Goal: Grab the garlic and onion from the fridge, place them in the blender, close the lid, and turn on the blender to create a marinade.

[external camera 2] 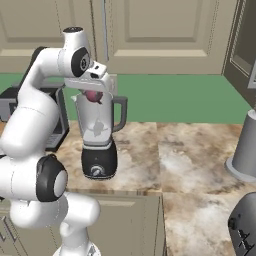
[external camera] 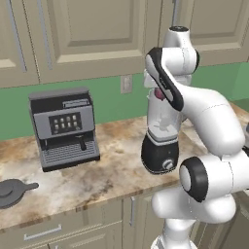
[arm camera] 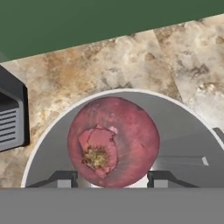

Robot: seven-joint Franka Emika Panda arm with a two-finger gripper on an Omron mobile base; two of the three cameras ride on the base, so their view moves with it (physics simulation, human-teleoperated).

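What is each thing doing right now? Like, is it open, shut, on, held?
end effector: above the blender's mouth, shut on the onion.
onion: held at the top of the jar, not dropped in yet.
blender: upright on the counter, lid off.
lid: lying on the counter, left of the coffee machine.
coffee machine: standing by the wall; cannot tell if on.
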